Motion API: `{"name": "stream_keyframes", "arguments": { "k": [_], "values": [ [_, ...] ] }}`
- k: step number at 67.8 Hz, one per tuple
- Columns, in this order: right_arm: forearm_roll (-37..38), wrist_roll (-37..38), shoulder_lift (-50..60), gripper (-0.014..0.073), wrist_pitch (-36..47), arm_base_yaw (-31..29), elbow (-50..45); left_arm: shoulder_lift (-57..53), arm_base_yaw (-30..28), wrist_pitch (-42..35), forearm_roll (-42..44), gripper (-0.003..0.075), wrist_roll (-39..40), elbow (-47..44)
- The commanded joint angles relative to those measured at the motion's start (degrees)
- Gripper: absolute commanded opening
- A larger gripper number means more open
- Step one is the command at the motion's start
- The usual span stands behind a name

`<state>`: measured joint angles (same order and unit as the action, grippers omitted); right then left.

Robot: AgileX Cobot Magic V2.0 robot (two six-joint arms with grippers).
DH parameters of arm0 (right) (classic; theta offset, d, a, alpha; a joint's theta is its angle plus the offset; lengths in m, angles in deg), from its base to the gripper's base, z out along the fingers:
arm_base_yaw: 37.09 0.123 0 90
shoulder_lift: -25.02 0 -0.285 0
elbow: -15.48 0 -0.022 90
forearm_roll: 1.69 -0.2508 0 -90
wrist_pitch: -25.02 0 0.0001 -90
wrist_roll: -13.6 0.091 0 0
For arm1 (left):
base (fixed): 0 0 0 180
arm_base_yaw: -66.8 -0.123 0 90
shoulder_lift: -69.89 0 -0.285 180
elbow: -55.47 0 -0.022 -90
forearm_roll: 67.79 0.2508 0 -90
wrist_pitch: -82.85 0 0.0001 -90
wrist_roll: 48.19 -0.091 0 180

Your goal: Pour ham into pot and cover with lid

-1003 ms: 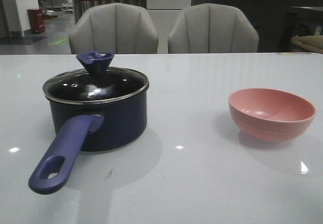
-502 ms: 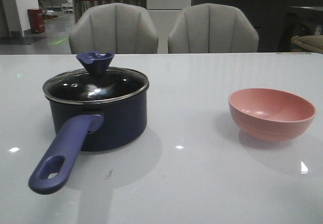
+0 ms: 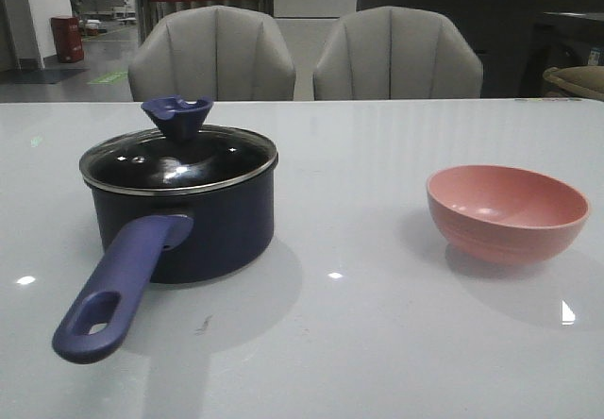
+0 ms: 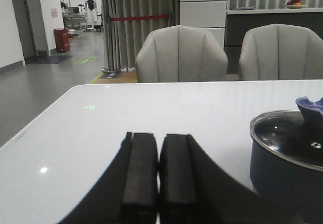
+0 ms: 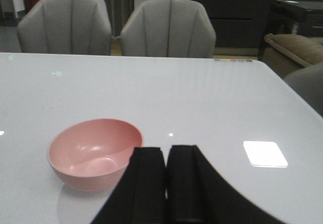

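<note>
Your left hand (image 4: 159, 178) and right hand (image 5: 166, 183) are both closed and hold nothing. Just beyond the right hand stands the pink bowl (image 5: 93, 153), which looks empty; no ham is visible. Beyond the left hand, to its right, the pot (image 4: 282, 168) already carries the lid (image 3: 177, 159). You may judge the task finished, though you cannot see inside the pot.
</note>
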<state>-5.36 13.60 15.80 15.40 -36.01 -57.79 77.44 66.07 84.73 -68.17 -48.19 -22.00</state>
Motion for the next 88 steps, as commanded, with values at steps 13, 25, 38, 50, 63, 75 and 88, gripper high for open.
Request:
{"name": "stream_keyframes", "arguments": {
  "k": [13,25,38,50,63,75,88],
  "values": [
    [5.5,5.3,2.8,0.0149,7.0,3.2,-3.8,-1.1,0.1,-4.9,-0.4,0.0113,0.0,-1.2],
    [5.1,5.3,3.1,0.0149,8.3,4.5,-5.2,-1.1,0.1,-4.9,-0.4,0.0113,0.0,-1.2],
    [4.5,5.3,3.1,0.0149,8.6,5.3,-5.2,-1.1,0.1,-4.9,-0.4,0.0113,0.0,-1.2],
    [4.5,5.3,3.2,0.0149,8.4,5.7,-5.2,-1.1,0.1,-4.9,-0.4,0.0113,0.0,-1.2],
    [4.5,5.3,3.2,0.0149,8.4,5.7,-5.2,-1.1,0.1,-4.9,-0.4,0.0113,0.0,-1.2],
    [4.5,5.3,3.2,0.0149,8.4,5.7,-5.2,-1.1,0.1,-4.9,-0.4,0.0113,0.0,-1.2],
    [4.5,5.3,3.2,0.0149,8.4,5.7,-5.2,-1.1,0.1,-4.9,-0.4,0.0113,0.0,-1.2]
  ]
}}
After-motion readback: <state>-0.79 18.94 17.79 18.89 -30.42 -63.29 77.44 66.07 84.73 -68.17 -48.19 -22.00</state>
